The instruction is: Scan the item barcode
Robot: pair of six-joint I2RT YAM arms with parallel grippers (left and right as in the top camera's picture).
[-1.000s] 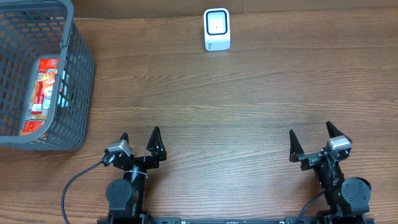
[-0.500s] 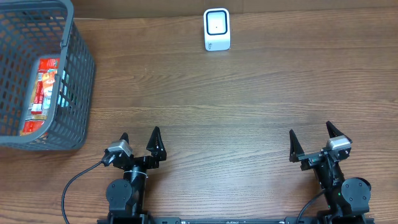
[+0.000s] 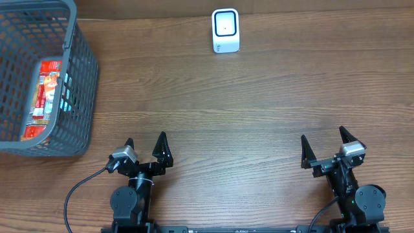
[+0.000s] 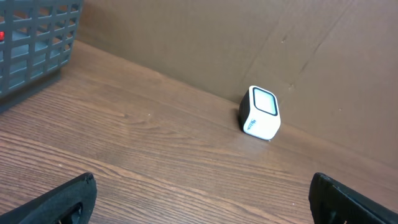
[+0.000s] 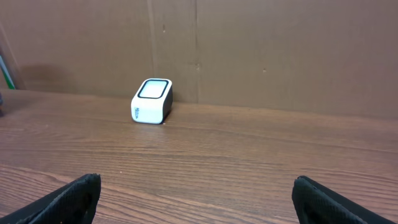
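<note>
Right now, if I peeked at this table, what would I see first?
Probably the big grey basket at the far left corner, with red packets inside. Next, the little white scanner standing alone at the back edge of the table. Near the front, the left gripper and right gripper sit open and empty.

Bare table (image 3: 259,97) is lying open in front of the scanner (image 3: 226,30) and to both its sides, giving unobstructed passage down to the near edge, where the left gripper (image 3: 145,139) and right gripper (image 3: 322,134) are standing with jaws spread wide. Well to the scanner's left, the grey basket (image 3: 84,97) is rising as the only tall obstacle. Just behind the scanner, a brown wall (image 5: 249,50) is closing off passage.
</note>
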